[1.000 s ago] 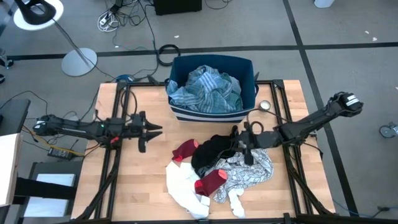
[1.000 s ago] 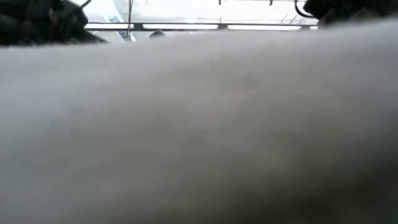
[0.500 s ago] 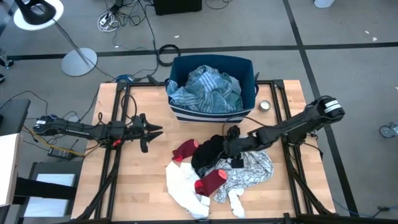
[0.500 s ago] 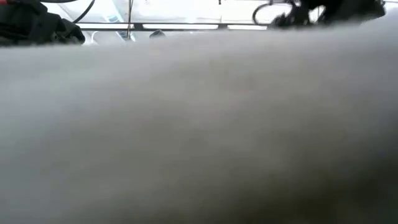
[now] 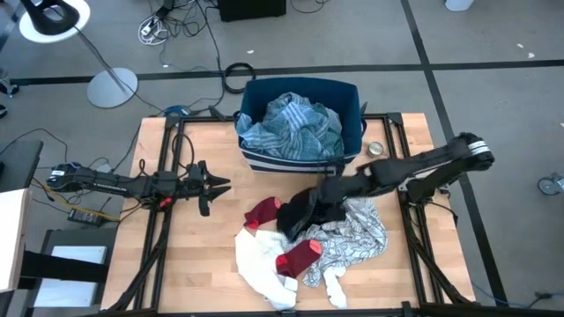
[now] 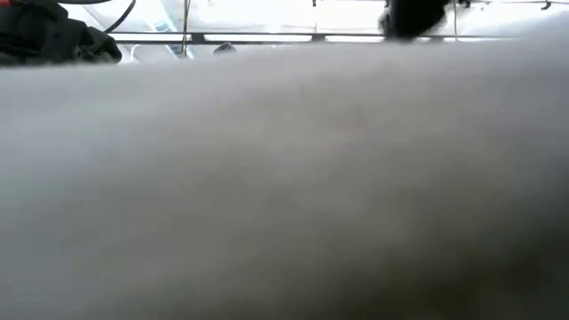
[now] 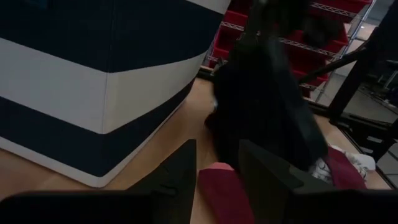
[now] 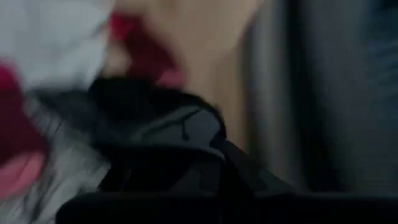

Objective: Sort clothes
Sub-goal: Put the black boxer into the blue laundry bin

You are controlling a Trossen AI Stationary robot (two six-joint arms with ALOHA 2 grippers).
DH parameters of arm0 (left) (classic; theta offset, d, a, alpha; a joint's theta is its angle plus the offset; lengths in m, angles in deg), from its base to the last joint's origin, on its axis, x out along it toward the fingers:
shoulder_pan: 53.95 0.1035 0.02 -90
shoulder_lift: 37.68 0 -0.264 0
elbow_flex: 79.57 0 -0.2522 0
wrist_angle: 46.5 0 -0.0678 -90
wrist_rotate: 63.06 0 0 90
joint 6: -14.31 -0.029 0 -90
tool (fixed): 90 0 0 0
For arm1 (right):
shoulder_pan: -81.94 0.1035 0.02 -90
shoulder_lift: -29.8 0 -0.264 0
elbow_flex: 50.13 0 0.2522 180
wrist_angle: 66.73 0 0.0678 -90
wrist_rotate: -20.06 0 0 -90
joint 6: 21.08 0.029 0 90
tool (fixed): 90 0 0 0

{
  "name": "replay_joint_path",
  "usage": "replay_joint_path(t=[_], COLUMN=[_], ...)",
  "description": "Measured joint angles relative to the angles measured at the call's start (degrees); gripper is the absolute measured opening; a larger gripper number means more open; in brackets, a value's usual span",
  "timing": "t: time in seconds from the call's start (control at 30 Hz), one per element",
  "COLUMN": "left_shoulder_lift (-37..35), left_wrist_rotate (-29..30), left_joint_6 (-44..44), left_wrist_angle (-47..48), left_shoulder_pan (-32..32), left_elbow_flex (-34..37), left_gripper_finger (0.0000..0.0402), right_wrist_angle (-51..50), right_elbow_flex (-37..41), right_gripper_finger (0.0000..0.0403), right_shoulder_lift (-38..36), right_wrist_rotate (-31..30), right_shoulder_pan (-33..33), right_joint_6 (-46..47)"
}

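Note:
The clothes lie heaped at the table's near middle: a black garment [image 5: 302, 214], two dark red pieces [image 5: 262, 212], a white one [image 5: 260, 264] and a black-and-white patterned one [image 5: 359, 233]. Blue striped clothes [image 5: 295, 126] fill the dark blue bin [image 5: 304, 163] at the far edge. My right gripper [image 5: 324, 195] is shut on the black garment [image 7: 261, 106] at the pile's far side. To the left of the pile, my left gripper [image 5: 225, 183] stands open and level, pointing at the pile. Blurred white cloth fills the low view. My right gripper holds the black garment by a bunched upper part [image 8: 180, 134], reaching in from the table's right at a slant. One layer or several, I cannot tell. The garment's upper part [image 7: 267, 37] is raised, and it hangs down to the pile, where its lower part [image 5: 291, 227] rests.
The bin stands close behind the pile, its striped wall [image 7: 93, 93] just ahead of my left gripper [image 7: 217, 152]. A small round tin [image 5: 375, 149] lies at the far right of the table. Bare wood [image 5: 194, 255] shows at the near left.
My right gripper has moved toward the table's left over the pile, shut on the black garment and drawn its top up. The garment, crumpled in the heap before, now stands bunched and raised, with its lower part still on the pile.

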Motion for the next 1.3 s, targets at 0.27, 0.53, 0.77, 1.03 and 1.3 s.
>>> replay_joint_path(t=[0.27,0.53,0.77,1.03,1.3], left_shoulder_lift=[0.0,0.0,0.0,0.0,0.0], left_wrist_rotate=[0.4,0.4,0.5,0.5,1.2], left_joint_6=[0.0,0.0,0.0,0.0,-0.1], left_wrist_angle=[0.0,0.1,0.1,0.0,0.1], left_shoulder_pan=[0.0,0.0,0.0,0.0,0.0], left_elbow_flex=[0.0,0.0,0.0,0.0,0.0], left_gripper_finger=[0.0125,0.0125,0.0125,0.0125,0.0125], right_wrist_angle=[0.8,24.0,37.5,30.5,16.2], right_elbow_flex=[-19.5,-29.2,-30.8,-29.9,-23.9], right_gripper_finger=[0.0002,0.0001,0.0001,0.0002,0.0003], right_shoulder_lift=[-2.8,-2.8,-2.8,-2.8,-1.4], right_wrist_rotate=[-13.3,-13.0,-11.7,-9.6,5.2], right_shoulder_pan=[-3.0,-13.3,-22.1,-28.6,-32.5], right_joint_6=[-15.5,-34.2,-39.8,-34.1,-15.9])
